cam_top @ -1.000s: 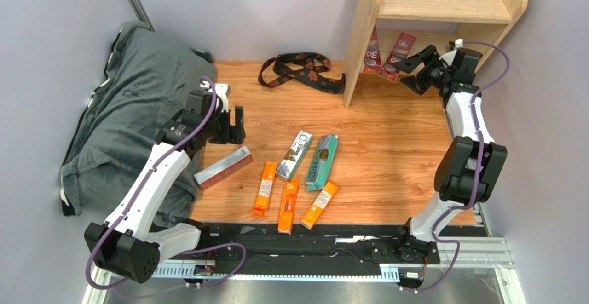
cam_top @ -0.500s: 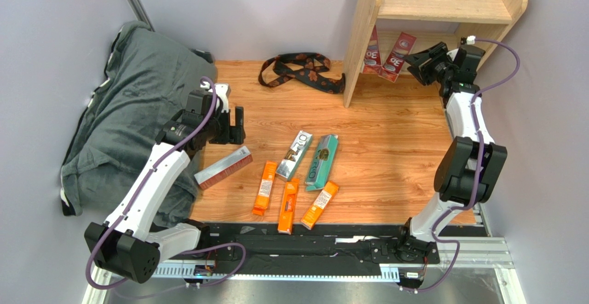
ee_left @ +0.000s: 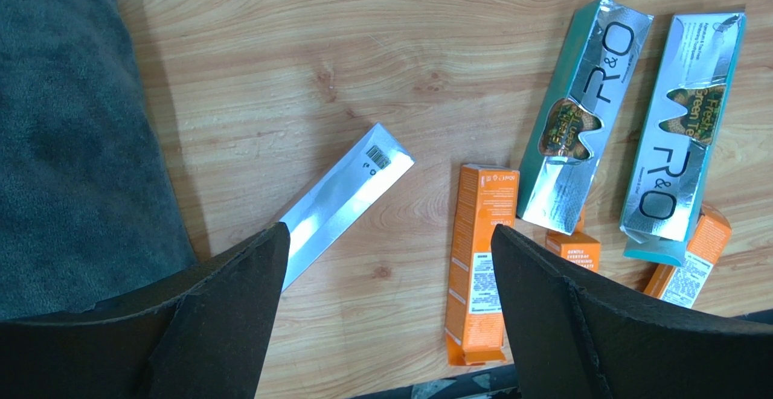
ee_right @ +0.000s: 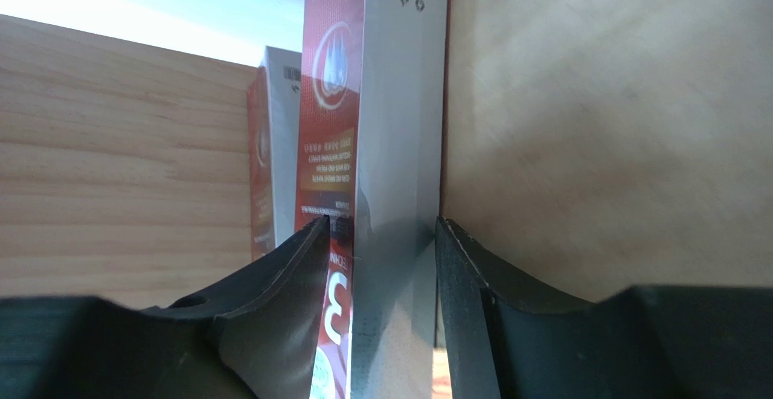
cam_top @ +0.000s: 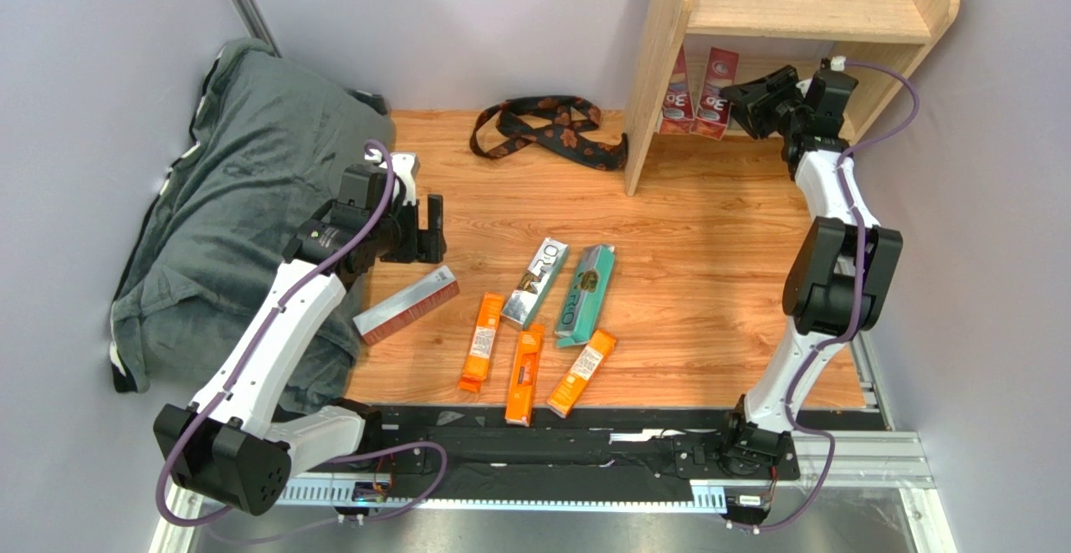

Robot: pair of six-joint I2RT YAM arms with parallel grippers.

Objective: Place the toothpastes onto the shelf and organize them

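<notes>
- A wooden desk [cam_top: 704,264] sits between plain grey walls [cam_top: 503,14].
- A dark grey cloth [cam_top: 239,177] lies bunched over the desk's left side.
- The shelf [cam_top: 656,76] stands at the far right corner. Its top tier is bare wood with a raised rim.
- The right arm reaches far into the shelf's lower tier. The right hand [ee_right: 381,227] is clenched on a red box [ee_right: 390,100], one finger pressed to each broad face.
- That red box stands upright in the lower tier, with a wood panel close on one side.
- A second red box [cam_top: 679,91] stands upright just left of it in the same tier.
- The left hand [ee_left: 388,229] hangs released and wide over the desk beside the cloth, with nothing between its fingers.
- A black-and-brown strap [cam_top: 547,126] lies looped on the far desk, left of the shelf.
- A third red box [cam_top: 405,305] lies flat on the desk at the cloth's edge, near the left hand.
- A silver box [cam_top: 536,281] and a teal box [cam_top: 586,293] lie side by side mid-desk.
- Three orange boxes [cam_top: 524,374] lie nearest the arm bases. The far ends of two of them meet the silver and teal boxes.
</notes>
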